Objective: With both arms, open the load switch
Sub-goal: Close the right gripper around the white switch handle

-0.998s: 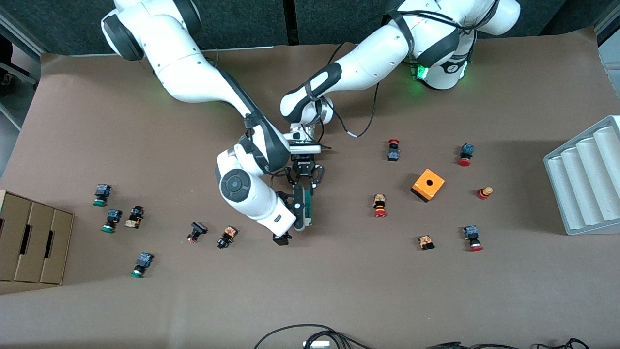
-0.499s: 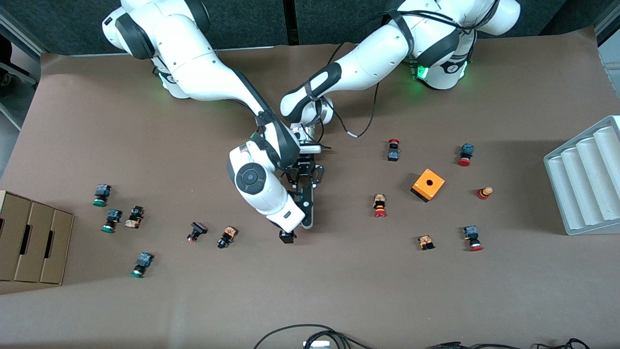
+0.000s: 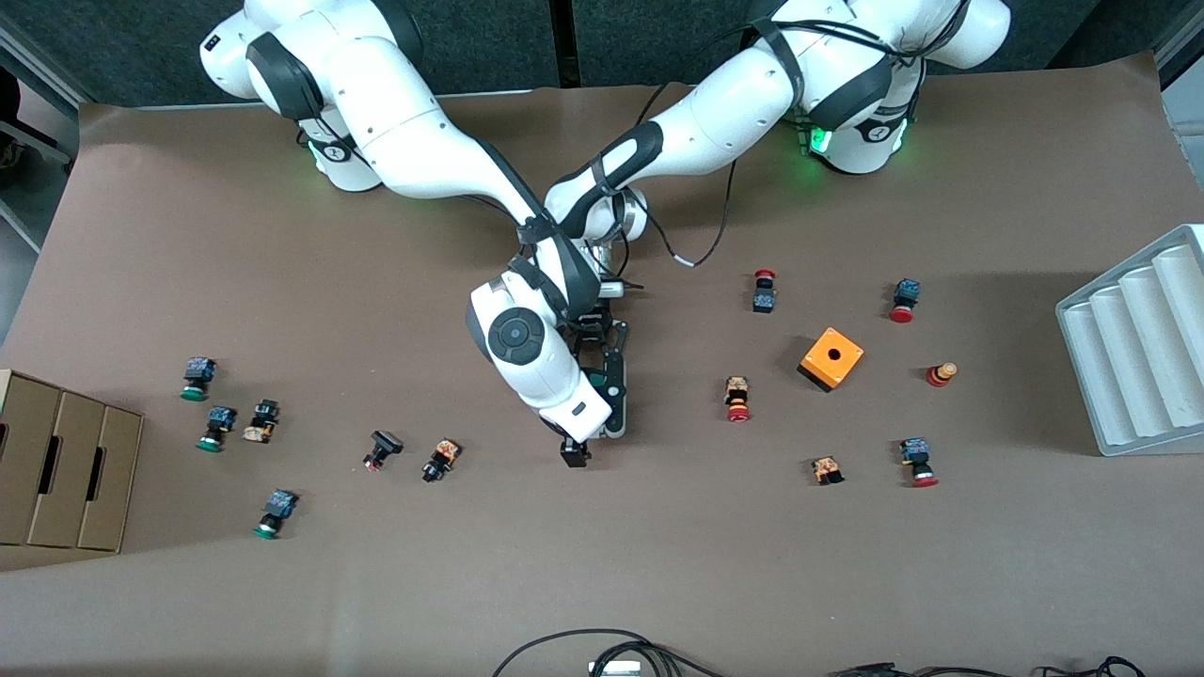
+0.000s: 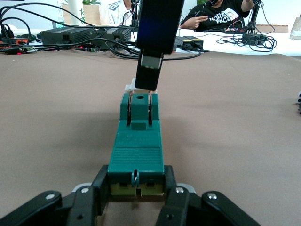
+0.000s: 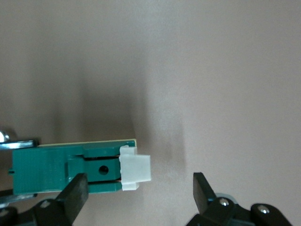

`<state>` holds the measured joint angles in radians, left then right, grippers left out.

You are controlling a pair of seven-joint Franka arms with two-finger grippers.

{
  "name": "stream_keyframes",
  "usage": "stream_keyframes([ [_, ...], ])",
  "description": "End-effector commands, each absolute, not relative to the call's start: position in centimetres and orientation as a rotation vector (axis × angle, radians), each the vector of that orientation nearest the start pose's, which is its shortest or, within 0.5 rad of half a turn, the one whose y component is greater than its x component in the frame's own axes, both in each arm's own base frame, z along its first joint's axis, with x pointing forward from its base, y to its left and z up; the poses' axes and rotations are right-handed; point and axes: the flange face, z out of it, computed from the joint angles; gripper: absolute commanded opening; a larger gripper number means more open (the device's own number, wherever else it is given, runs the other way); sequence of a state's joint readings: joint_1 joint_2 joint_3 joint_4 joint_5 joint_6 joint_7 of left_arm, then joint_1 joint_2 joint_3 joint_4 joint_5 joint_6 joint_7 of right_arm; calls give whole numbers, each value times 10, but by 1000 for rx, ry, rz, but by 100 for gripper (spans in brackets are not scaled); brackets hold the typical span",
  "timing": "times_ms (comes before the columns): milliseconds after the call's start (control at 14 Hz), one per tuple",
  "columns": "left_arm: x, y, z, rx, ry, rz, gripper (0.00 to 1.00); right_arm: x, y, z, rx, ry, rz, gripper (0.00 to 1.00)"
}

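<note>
The load switch [image 3: 598,381], a narrow dark-green block [image 4: 136,146] with a white end piece [image 5: 136,170], lies on the brown table near its middle. My left gripper [image 3: 594,344] [image 4: 136,190] is shut on the end without the white piece. My right gripper [image 3: 594,423] [image 5: 139,193] hangs over the white end and is open wide. One of its fingers [image 5: 75,190] is over the green body. The other finger [image 5: 202,188] is past the white piece and touches nothing.
Small push buttons are scattered toward both ends of the table. An orange cube with a hole [image 3: 831,357] sits toward the left arm's end, with a grey ribbed tray [image 3: 1138,348] past it. A cardboard box [image 3: 66,470] stands at the right arm's end.
The right arm has swung toward the left arm's end of the table, bringing its open gripper over the switch's white end. The left gripper has stayed shut on the switch.
</note>
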<state>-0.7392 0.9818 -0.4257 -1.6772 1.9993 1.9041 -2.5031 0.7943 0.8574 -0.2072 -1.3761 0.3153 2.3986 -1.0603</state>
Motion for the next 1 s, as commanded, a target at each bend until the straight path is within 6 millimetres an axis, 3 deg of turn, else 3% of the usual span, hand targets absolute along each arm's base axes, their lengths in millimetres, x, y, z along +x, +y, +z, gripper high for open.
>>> stream_keyframes([
  [0,335,-561,58,-2621,-37,-1771,39,611,452,220,-2260,-2107,-367,99],
  [713,335,-560,58,-2621,-36,-1768,39,608,453,209,-2283,-2099,-349,99],
  [927,335,-560,58,-2621,-36,-1768,39,609,451,208,-2289,-2095,-347,94],
])
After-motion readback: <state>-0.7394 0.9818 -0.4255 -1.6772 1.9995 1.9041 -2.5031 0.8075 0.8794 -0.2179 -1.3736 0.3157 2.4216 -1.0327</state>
